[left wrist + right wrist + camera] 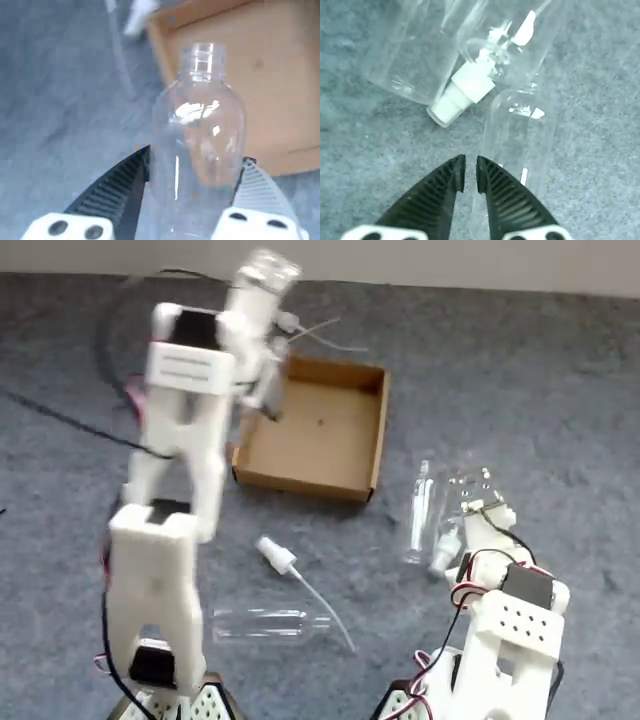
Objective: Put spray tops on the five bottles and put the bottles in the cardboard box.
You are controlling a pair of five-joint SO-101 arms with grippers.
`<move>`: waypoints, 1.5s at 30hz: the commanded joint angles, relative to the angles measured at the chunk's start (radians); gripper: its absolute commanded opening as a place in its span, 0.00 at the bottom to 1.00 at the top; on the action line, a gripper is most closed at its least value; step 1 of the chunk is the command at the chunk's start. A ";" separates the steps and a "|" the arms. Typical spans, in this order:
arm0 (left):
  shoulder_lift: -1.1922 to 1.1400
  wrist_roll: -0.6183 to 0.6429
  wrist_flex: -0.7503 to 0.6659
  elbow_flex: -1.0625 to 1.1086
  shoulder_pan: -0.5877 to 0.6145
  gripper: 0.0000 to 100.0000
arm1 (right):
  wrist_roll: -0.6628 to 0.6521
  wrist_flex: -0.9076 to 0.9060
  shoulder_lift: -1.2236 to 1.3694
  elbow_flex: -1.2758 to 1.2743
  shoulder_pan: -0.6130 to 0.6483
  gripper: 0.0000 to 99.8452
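L gripper (192,172) fingers pinch an uncapped clear bottle (200,125), raised over the cardboard box (330,430) at its left edge. R gripper (468,172) fingers nearly pressed together, holding nothing, low over loose bottles (420,505) right of box. A spray top (277,555) & 2nd bottle (270,624) lie on desk (560,390) in front of box.
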State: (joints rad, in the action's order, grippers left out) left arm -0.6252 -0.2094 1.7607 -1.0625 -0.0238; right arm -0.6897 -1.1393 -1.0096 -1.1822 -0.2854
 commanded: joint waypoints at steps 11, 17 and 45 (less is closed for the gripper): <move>0.616 0.000 -0.485 1.333 0.213 0.00 | 0.201 0.113 -0.038 0.002 0.245 0.01; 0.679 0.006 -0.701 1.567 0.203 0.01 | 0.255 0.200 -0.245 -0.180 0.286 0.01; 1.167 0.288 -1.146 2.118 0.211 0.17 | 0.247 0.087 -0.823 -0.596 0.309 0.02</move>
State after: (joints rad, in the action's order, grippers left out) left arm 0.4212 0.0637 0.6774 0.9996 0.1849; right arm -0.4473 -1.0472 -1.8182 -1.6732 0.0215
